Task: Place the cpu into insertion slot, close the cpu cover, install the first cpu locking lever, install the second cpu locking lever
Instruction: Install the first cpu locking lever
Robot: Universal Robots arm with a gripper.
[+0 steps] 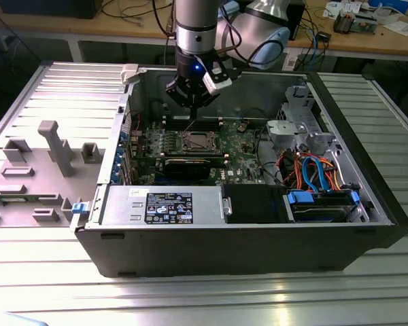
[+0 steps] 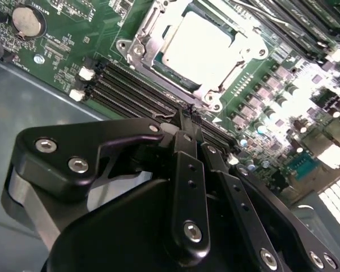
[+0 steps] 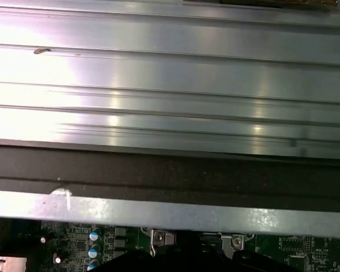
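Exterior view: the gripper (image 1: 190, 103) hung inside the open computer case (image 1: 367, 204), above the green motherboard (image 1: 241, 146) near the case's far wall. The insertion slot (image 1: 197, 142) sat mid-board, just in front of and below the gripper, the cpu cover (image 1: 185, 143) lying flat over it. The black graphics card (image 1: 194, 165) lay just nearer the camera than the slot. A grey fixture tray (image 1: 41, 170) sat on the table beside the case, toward the exterior view's left.

Second wrist view: the gripper (image 2: 188, 113) had its black fingers (image 2: 186, 164) pressed together, nothing held, tips just off one corner of the socket frame. The cpu (image 2: 201, 48) sat in the insertion slot (image 2: 137, 42), its pale metal top showing through the window of the cpu cover (image 2: 212, 90), which was down. Black memory slots (image 2: 130, 85) ran alongside.

First wrist view: ribbed metal table surface (image 3: 170, 85), the dark case wall (image 3: 170, 173), and a strip of motherboard (image 3: 73, 241) along one edge.
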